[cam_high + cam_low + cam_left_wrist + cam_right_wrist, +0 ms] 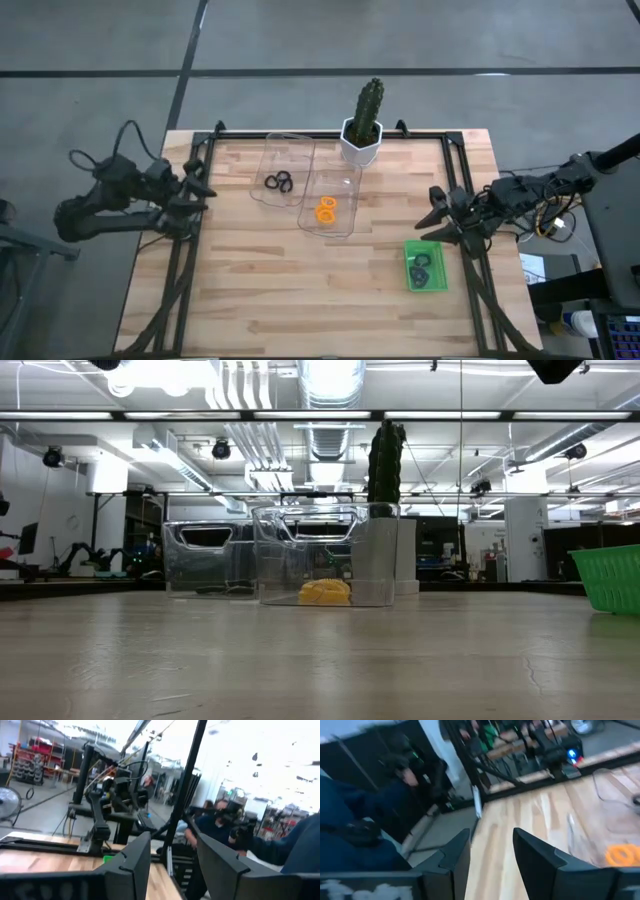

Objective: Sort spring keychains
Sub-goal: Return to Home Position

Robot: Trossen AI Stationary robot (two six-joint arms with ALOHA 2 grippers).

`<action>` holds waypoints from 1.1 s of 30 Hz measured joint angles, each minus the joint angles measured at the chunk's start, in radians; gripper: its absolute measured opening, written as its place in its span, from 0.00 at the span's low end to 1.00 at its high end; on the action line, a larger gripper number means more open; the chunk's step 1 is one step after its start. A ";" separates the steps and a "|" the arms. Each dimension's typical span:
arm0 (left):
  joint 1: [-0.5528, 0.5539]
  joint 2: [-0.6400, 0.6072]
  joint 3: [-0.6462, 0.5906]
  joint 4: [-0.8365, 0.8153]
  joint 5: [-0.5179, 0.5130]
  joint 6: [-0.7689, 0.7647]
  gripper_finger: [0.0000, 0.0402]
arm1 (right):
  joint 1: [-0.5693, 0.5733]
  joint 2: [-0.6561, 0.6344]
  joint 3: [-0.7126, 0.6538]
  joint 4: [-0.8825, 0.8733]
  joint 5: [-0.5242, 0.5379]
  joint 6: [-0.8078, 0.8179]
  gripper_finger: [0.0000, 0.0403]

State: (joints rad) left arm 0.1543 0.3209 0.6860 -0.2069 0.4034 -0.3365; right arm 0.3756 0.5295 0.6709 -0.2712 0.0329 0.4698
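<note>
Black spring keychains (278, 183) lie in a clear tray (285, 150). Orange spring keychains (326, 209) lie in a second clear tray (345, 185) beside it; they show as a yellow-orange heap (325, 592) in the low view and at the picture's edge (622, 854) in the right wrist view. Dark loops (420, 270) lie in a small green basket (411, 248); whether they are purple or black I cannot tell. My left gripper (200, 190) (172, 845) is open over the table's left edge. My right gripper (436, 212) (491, 840) is open near the right edge, just beyond the basket.
A cactus in a white pot (361, 128) stands at the table's far edge, behind the trays. A dark frame (180, 270) runs along the left, right and far edges. Bare wood lies across the near half. A person in blue (300, 845) is at the table's near side.
</note>
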 joint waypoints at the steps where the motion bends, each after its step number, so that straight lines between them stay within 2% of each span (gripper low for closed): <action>1: 0.000 -0.020 -0.029 0.025 0.000 -0.008 0.38 | 0.000 -0.018 -0.020 0.030 -0.006 -0.001 0.36; 11: 0.001 -0.229 -0.288 0.207 0.005 -0.033 0.38 | 0.000 -0.223 -0.180 0.164 -0.011 -0.007 0.36; 16: 0.000 -0.319 -0.370 0.215 0.003 -0.034 0.38 | 0.000 -0.332 -0.236 0.182 -0.011 -0.010 0.36; 26: 0.000 -0.305 -0.437 0.214 0.023 -0.024 0.38 | 0.000 -0.497 -0.306 0.189 -0.026 -0.076 0.36; 33: 0.000 -0.305 -0.483 0.216 0.022 -0.063 0.38 | -0.001 -0.515 -0.375 0.226 0.053 -0.078 0.36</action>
State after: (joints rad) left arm 0.1543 0.0162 0.2031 0.0094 0.4256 -0.3996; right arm 0.3748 0.0147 0.2961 -0.0454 0.0862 0.3917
